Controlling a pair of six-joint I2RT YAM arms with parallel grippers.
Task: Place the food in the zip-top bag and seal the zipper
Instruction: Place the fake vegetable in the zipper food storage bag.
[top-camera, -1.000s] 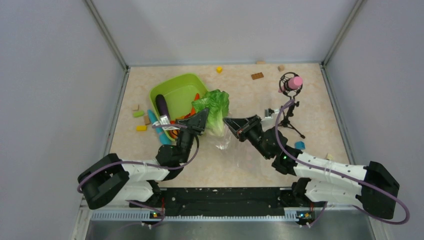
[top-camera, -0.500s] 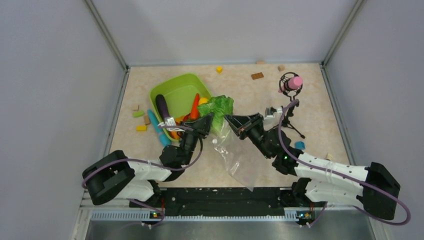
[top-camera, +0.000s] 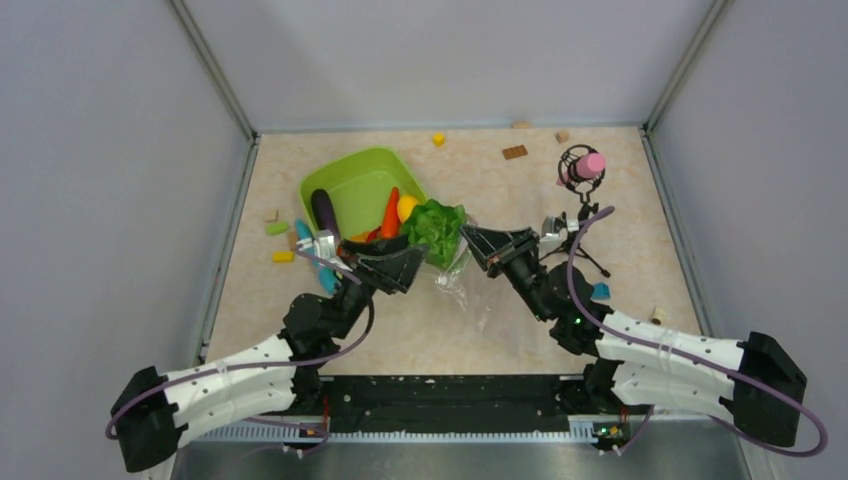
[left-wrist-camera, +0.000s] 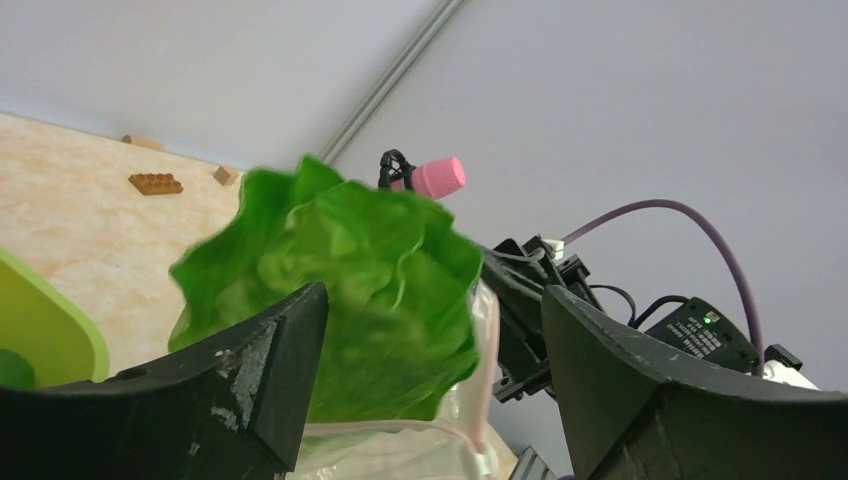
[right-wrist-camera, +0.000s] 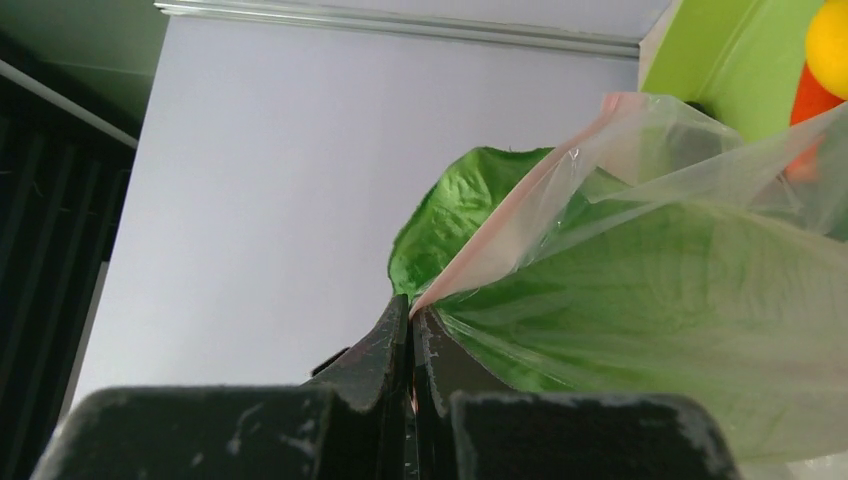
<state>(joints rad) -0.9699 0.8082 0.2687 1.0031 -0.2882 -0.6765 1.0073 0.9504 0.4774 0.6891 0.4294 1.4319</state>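
While my two arms meet over the pale speckled table (top-camera: 470, 175), I will start with the biggest things. Behind my left arm sits the lime-green plastic tray (top-camera: 345, 175). Just beside it hangs the clear crinkly plastic zip-top bag (top-camera: 460, 290). My right gripper (right-wrist-camera: 411, 318) has its jaws pressed tight together on the top edge of that bag, and it holds the mouth up. I think the bag is very light, floppy and slippery. The stiffer rim at the mouth is the best place to pinch it, because the thin sides would slide away.

The leafy green plastic toy cabbage (left-wrist-camera: 350, 270) sits in the mouth of the bag. From my right wrist I see most of it through the clear plastic, with one leaf tip poking out above the rim. My left gripper (left-wrist-camera: 432, 295) has its jaws spread wide, one on each side of the cabbage, not squeezing it. I guess the cabbage is light and a bit bendy, so a soft push on top should send it deeper.

Smaller food lies in the tray: a long purple plastic eggplant (top-camera: 324, 212), an orange plastic carrot (top-camera: 390, 212) and a round yellow plastic lemon (top-camera: 407, 207). They look hard and smooth, so I would take each by its middle.

Smallest is the thin pinkish zipper strip (right-wrist-camera: 500, 220) along the bag's mouth. It is open now.
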